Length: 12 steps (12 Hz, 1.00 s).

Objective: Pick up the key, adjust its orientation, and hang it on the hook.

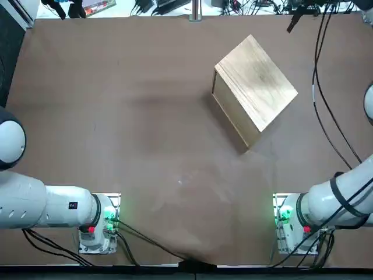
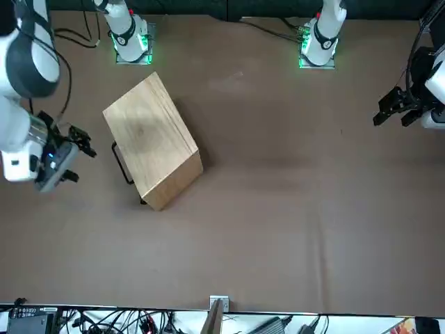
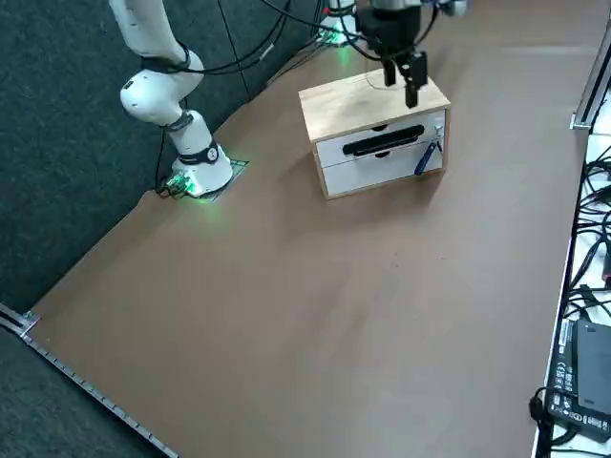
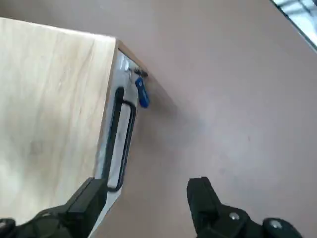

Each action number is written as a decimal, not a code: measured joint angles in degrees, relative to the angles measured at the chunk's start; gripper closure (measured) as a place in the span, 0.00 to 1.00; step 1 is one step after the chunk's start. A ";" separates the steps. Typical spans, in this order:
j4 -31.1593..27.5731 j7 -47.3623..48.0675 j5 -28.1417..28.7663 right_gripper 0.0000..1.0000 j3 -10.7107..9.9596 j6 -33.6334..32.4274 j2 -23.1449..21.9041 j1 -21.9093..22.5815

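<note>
Dangling off the hook (image 4: 131, 70), looks like, the blue-headed key (image 4: 142, 92) is at the drawer cabinet's (image 3: 334, 107) four o'clock, right side view. Right hand (image 4: 148, 182)'s wide open near the black handles, so a sloppy exit could snag one and shake the key loose. Brown counter (image 3: 315, 353), cable mess (image 3: 597, 229) past its three o'clock edge.

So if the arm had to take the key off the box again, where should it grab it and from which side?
Probably by the blue head, the thickest part, which hangs below the hook. I'd come from in front of the drawers, one finger on each side of the head. The right gripper, open near the box, seems well placed for that.
</note>
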 joint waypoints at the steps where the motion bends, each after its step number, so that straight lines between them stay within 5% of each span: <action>1: 0.00 2.39 -0.57 0.00 -0.33 -1.65 -1.29 -0.09; 12: -0.04 34.63 -5.49 0.00 -1.29 -14.03 -11.64 -1.65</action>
